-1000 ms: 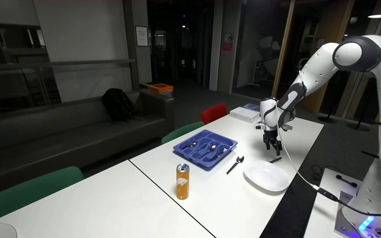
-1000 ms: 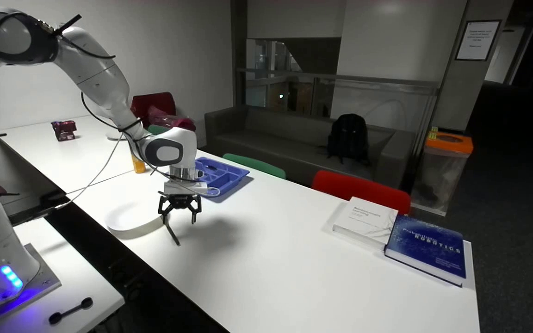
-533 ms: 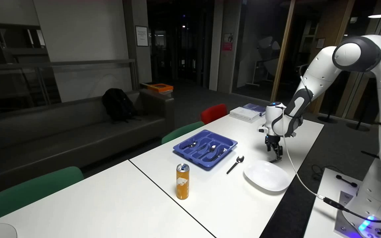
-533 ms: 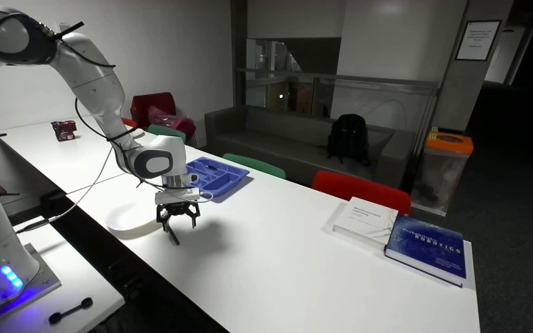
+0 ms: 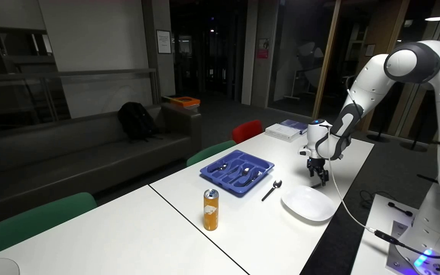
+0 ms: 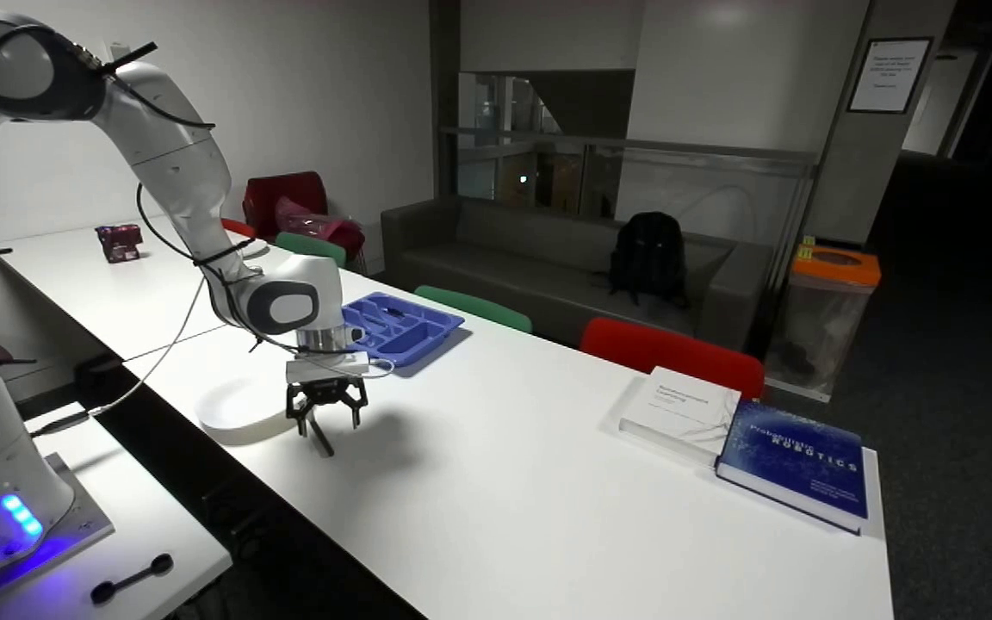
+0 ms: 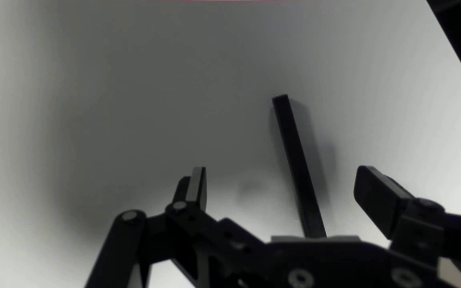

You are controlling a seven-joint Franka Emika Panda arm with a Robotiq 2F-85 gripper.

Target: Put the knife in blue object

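The knife (image 7: 299, 168), slim, straight and dark, lies on the white table beside the white plate. My gripper (image 7: 281, 171) is open above it, one finger on each side and neither touching it in the wrist view; the knife runs nearer the right-hand finger (image 7: 380, 196). Its lower end is hidden under the gripper body. In an exterior view the knife (image 6: 322, 439) shows below the gripper (image 6: 329, 425), partly behind a finger. The blue object, a cutlery tray (image 5: 220, 183) with several utensils in its compartments, rests across the table, apart from the gripper (image 5: 318, 178).
A white plate (image 5: 308, 202) stands close to the knife, near the table edge. A dark spoon (image 5: 272, 190) lies between plate and tray. An orange can (image 5: 211, 214) stands upright. A white book (image 6: 678, 413) and a blue book (image 6: 793, 465) lie at the far end.
My gripper has come down over the knife, moving only slightly in the last half second. The jaws have stayed apart; the knife and tray have not moved.
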